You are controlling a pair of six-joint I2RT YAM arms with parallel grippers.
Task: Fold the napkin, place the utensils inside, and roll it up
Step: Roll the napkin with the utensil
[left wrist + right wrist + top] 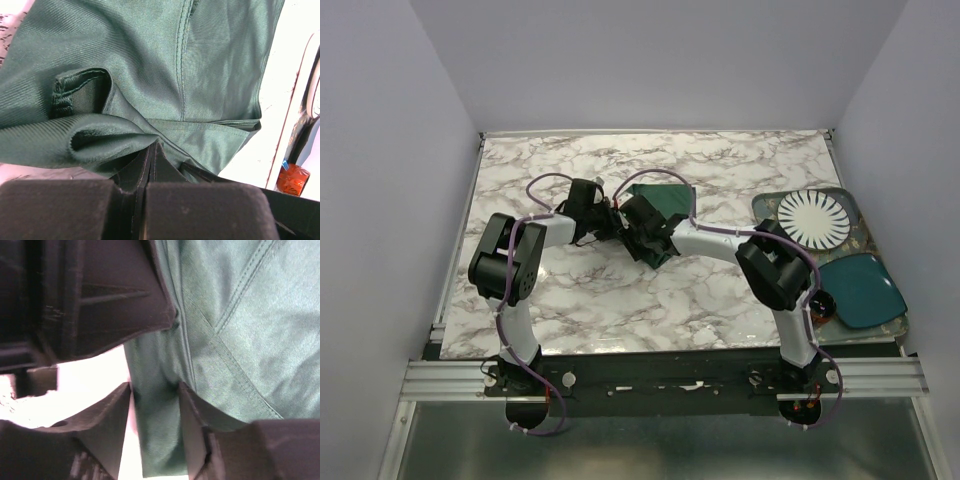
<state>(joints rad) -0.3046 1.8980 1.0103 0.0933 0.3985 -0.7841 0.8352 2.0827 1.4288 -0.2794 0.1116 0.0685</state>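
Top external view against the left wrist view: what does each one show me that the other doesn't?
Only the top external view shows both arms meeting over the marble table. It also shows a tray at the right, with a white striped plate and a teal dish. Only the left wrist view shows, close up, the left jaws shut on a fold of cloth, and a stitched hem corner curled over. Both show the dark green napkin.
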